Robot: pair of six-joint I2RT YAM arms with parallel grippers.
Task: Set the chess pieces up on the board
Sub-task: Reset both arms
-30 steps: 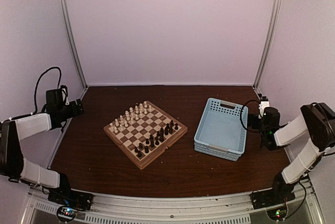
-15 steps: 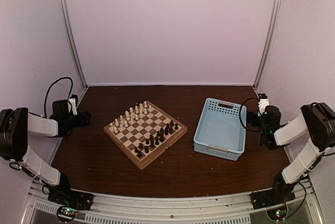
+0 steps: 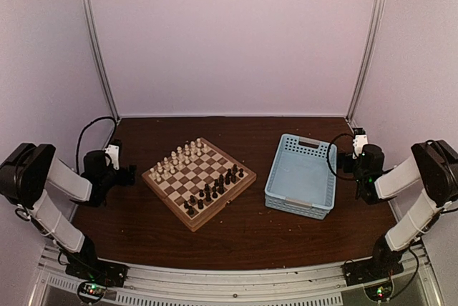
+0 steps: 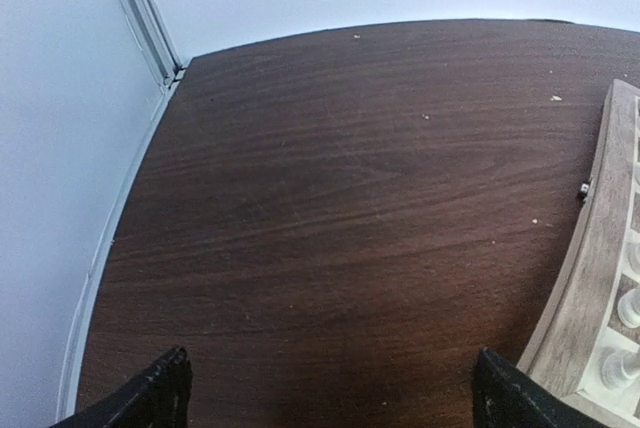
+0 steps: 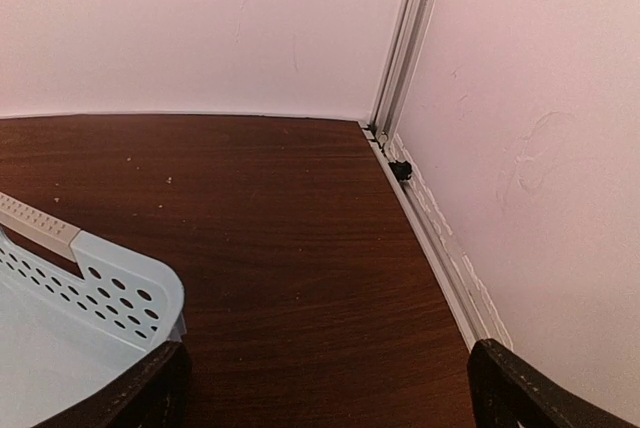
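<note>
Neatly, cream and dark chess pieces (image 3: 187, 151) line the board (image 3: 195, 175).

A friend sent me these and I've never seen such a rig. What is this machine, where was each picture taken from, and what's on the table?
These are two robot arms bolted to the near edge of a dark table. The wide picture comes from a fixed camera above and behind them, with the left arm at left and the right arm at right. The other two pictures come from a camera on each wrist. The black tips at the bottom are the left fingers and the right fingers, both open and holding nothing. On the table sits a chessboard with cream pieces along its far-left side and dark pieces opposite. A light blue basket sits to its right.
</note>
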